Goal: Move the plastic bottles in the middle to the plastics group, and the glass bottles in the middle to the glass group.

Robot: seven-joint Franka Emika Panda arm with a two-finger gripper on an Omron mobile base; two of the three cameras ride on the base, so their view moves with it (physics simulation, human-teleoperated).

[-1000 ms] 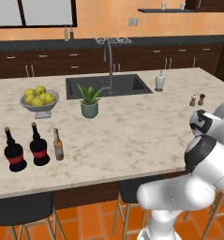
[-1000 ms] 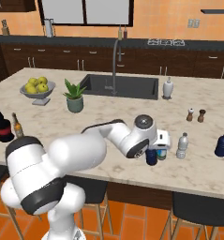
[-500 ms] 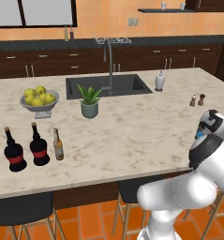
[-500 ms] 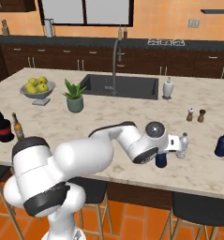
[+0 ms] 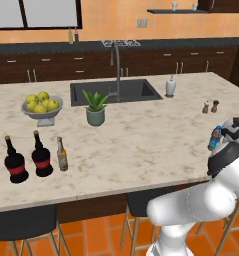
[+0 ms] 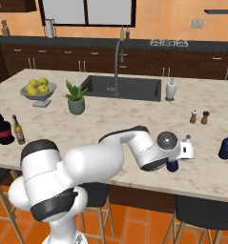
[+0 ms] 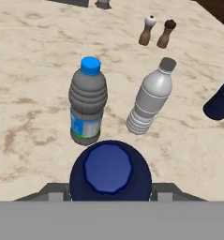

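The tool (image 7: pixel 109 190) is closed part-way round a dark blue bottle (image 7: pixel 109 171), one finger on either side of its body, and holds it upright with the cap facing the hand camera. The pale bottle (image 7: pixel 150 97) that marks the plastics group stands on the surface (image 7: pixel 33 93) just beyond, up and to the right of the held bottle in the hand view. The blue-label bottle (image 7: pixel 87 104) stands upright close beside the pale bottle, on its left. I'd judge the drop spot to be the bare patch just short of the pale bottle.
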